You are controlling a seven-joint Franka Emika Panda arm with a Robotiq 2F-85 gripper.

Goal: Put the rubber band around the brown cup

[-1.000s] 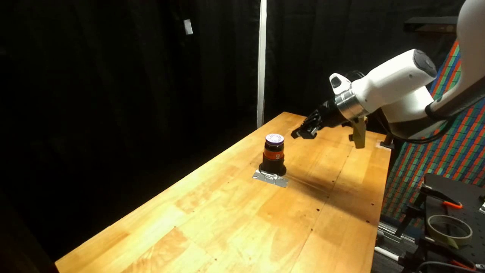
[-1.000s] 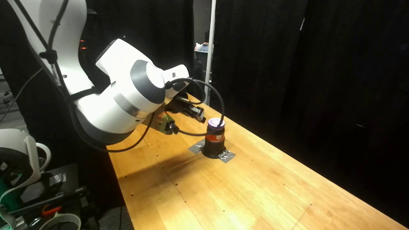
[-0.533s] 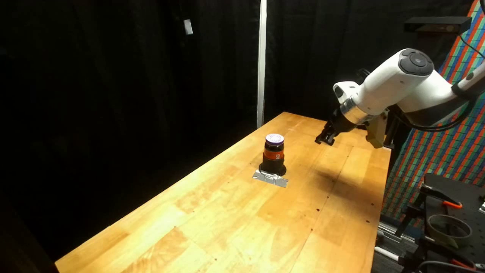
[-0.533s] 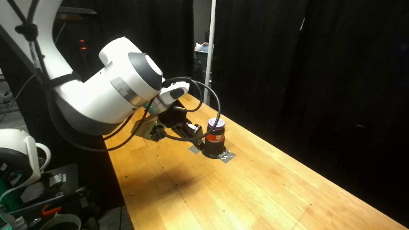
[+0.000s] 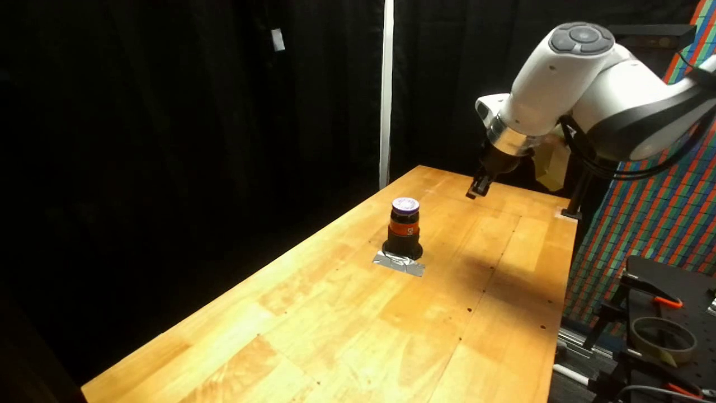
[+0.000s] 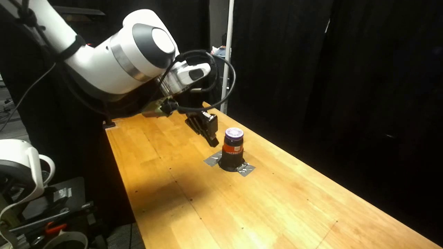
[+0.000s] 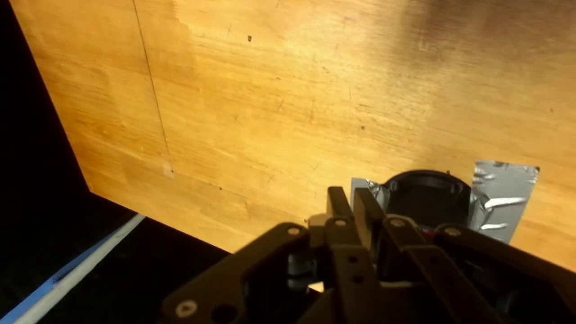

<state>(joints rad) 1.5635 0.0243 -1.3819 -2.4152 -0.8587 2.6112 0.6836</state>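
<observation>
The brown cup (image 5: 404,229) stands upright on the table, dark with an orange-red stripe and a whitish-purple top. It also shows in an exterior view (image 6: 233,150). In the wrist view its dark side (image 7: 427,202) is partly hidden behind my right finger. My gripper (image 5: 474,193) points steeply down, above the table and beside the cup, apart from it. In an exterior view the gripper (image 6: 214,142) overlaps nothing of the cup. In the wrist view the gripper's fingertips (image 7: 350,194) have a narrow gap with nothing visible in it. I cannot make out the rubber band.
Silver tape (image 5: 398,263) lies at the cup's foot on two sides (image 6: 246,169). The wooden table (image 5: 313,313) has its far edge near a pole (image 5: 386,95). A dark side cart with a tape roll (image 5: 664,340) stands beyond the table edge.
The gripper has swung away from the cup, turned, and now points more steeply down. In the last half second the arm has risen. The cup has not moved.
</observation>
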